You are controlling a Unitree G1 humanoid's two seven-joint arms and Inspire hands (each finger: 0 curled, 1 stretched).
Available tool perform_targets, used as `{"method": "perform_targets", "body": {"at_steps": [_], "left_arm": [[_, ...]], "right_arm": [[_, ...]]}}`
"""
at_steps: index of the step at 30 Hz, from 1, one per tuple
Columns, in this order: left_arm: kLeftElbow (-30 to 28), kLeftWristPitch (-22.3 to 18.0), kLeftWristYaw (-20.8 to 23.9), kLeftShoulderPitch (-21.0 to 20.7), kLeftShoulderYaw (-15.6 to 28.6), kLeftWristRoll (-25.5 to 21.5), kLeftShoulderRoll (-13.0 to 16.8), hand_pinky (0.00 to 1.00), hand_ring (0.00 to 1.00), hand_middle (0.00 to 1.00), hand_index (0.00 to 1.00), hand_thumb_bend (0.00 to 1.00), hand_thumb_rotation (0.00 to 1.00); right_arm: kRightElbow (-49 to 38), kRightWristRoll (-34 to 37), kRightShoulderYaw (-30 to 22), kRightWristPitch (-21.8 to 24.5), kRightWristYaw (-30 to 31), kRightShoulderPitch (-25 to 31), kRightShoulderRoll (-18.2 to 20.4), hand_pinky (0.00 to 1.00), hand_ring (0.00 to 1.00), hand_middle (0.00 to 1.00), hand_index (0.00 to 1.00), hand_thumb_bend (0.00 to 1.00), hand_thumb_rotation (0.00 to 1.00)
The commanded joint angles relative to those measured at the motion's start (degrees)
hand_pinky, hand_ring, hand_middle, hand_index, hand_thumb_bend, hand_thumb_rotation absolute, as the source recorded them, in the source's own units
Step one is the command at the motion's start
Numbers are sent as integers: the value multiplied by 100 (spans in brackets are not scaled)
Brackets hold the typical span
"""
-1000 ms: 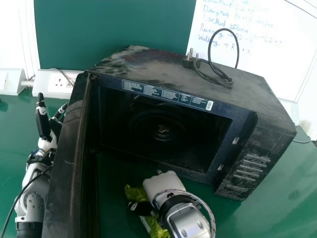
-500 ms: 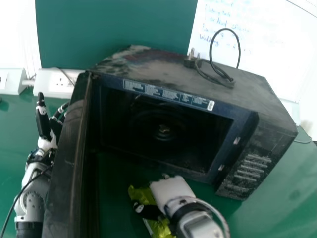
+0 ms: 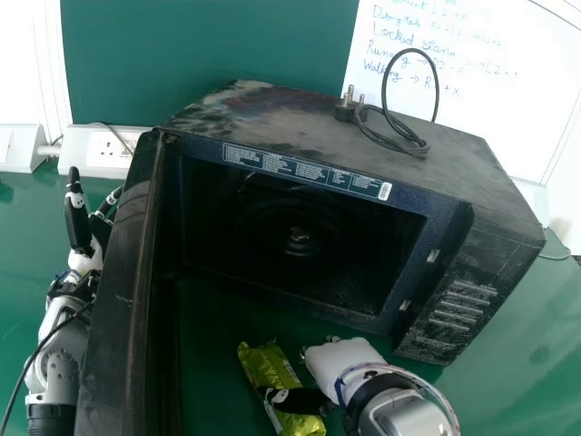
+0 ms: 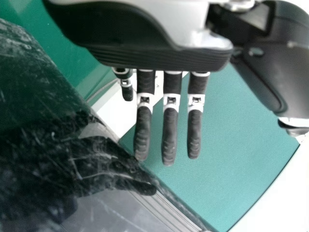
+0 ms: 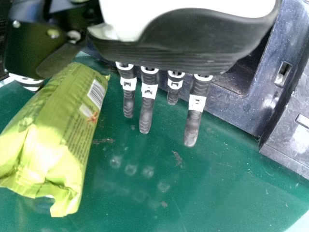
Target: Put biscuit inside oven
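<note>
Biscuit packet: glossy yellow-green wrapper (image 3: 265,366), long and plump, creased, with a barcode panel and a ragged crimped end; it lies slantwise at the bottom centre of the head view, outside the oven.
Right hand: white-backed (image 3: 344,361), just right of the packet in the lower centre, its black thumb (image 3: 300,401) across the wrapper; whether they touch, I cannot tell.
Right fingers: straight and spread (image 5: 191,128), closed on nothing.
Left hand: idle (image 3: 85,261) at the left edge, beyond the door, fingers extended.
Oven: black (image 3: 300,113), mid-frame, door (image 3: 116,318) wide open at left.
</note>
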Motion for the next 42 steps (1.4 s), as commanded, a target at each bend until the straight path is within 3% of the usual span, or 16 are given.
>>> {"method": "perform_targets", "body": {"at_steps": [1,8,13,16,18,19,22,25,30,33,36,39,42], "left_arm": [[13,22,-6,-54,-27,2,11,24,32,43,49,52,8],[-21,25,18,-47,-30,9,9,25,32,43,49,52,8],[33,14,-1,-86,-25,5,16,25,32,43,49,52,8],[39,15,-10,-85,-31,10,20,25,32,43,49,52,8],[33,18,2,-86,-35,15,16,25,32,43,49,52,8],[35,14,1,-87,-39,21,15,25,32,43,49,52,8],[40,19,27,-99,-50,43,14,25,32,43,49,52,8],[63,15,51,-128,-51,52,5,25,32,43,49,52,8],[114,5,70,-167,-47,56,7,25,33,43,49,52,8],[149,-33,75,-181,-63,102,18,25,33,43,49,52,8],[169,-34,60,-191,-45,100,16,25,33,44,49,52,8],[158,-44,45,-185,-40,117,15,25,33,44,49,52,8],[131,-27,64,-184,-29,108,6,25,34,44,49,52,8]], "right_arm": [[47,-46,21,3,0,135,50,52,65,76,87,85,19],[224,-166,143,-7,-9,79,138,64,78,84,89,85,24],[337,-344,246,-5,28,-9,256,74,84,88,90,83,20],[440,-346,368,-112,-42,-35,224,66,75,83,88,72,12],[545,-313,483,-269,-121,-57,117,54,64,76,84,72,14],[604,-337,547,-330,-159,-59,87,53,62,75,83,72,15],[691,-472,735,-403,-105,-57,128,66,76,83,81,75,16],[657,-476,809,-409,-38,-21,181,70,81,86,81,79,13],[660,-312,749,-349,-1,18,211,74,83,88,85,76,10],[706,-229,732,-375,0,7,172,72,81,86,85,74,10],[786,-211,737,-384,0,-13,144,59,67,76,79,74,9],[888,-173,695,-306,31,-43,163,52,61,70,75,74,6],[979,-136,658,-243,20,-77,153,50,60,70,77,71,3]]}}
